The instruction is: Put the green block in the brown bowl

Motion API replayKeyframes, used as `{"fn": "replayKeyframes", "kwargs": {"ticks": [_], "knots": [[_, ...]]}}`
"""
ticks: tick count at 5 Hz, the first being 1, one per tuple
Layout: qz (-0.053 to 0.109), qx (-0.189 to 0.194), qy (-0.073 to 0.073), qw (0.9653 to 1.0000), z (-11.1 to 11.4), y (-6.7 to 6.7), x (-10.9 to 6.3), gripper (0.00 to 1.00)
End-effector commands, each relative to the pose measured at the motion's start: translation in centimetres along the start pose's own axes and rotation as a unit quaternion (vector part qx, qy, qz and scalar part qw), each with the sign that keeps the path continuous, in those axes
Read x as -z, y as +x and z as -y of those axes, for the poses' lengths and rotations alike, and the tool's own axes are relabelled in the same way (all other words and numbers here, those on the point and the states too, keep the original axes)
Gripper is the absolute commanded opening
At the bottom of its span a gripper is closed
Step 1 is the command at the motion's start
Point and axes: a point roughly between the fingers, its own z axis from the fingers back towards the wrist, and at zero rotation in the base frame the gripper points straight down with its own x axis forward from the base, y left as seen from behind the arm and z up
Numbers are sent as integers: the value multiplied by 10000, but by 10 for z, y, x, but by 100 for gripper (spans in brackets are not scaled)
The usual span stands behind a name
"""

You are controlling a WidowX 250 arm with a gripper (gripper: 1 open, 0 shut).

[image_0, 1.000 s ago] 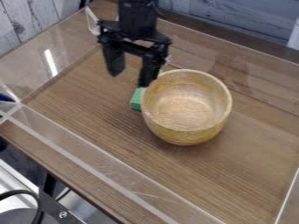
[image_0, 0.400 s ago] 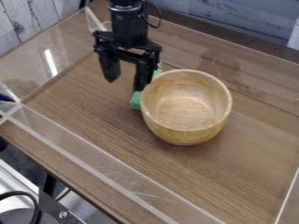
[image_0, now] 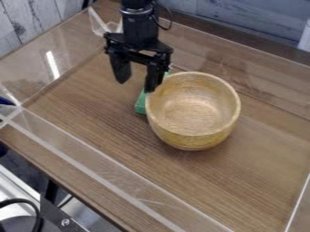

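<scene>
End effector (image_0: 137, 80): black, two-fingered, pointing straight down, jaws spread wide. Nothing is held between them. Compared with a second ago it has dropped lower, and its fingertips now stand close over the block, one finger (image_0: 121, 72) to the left and the other (image_0: 157, 78) directly above the block's upper end. Whether the tips have reached the desk surface cannot be told from this view.

Block (image_0: 143, 101): small, bright green, lying flat on the desk (image_0: 85, 109), touching or just beside the bowl's left outer wall. Much of it is hidden behind the right finger and the bowl rim, so only a narrow green strip shows. It has not moved from its place in the earlier views.

Bowl (image_0: 194, 111): light-brown wood, upright, empty, resting on the desk right of the block. Its position is unchanged.

Surroundings: clear plastic walls (image_0: 72, 149) border the desk on the near and left sides, well apart from the work area.

Assessment: the descent indicates the approach phase is nearly finished and the grasp is next; the task itself is not yet begun in effect, since the block is on the desk and outside the bowl. The chief concern is clearance: with the block so near the bowl wall, the right finger may strike the rim or nudge the bowl as it settles or closes.
</scene>
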Motion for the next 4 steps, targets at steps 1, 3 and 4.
{"fn": "replayKeyframes", "kwargs": {"ticks": [1,3,4], "knots": [[401,-90,3,9992,-6,14,-16,100],[537,-247,-30,9982,-14,16,-18,100],[559,-306,-32,9980,-14,14,-18,100]]}}
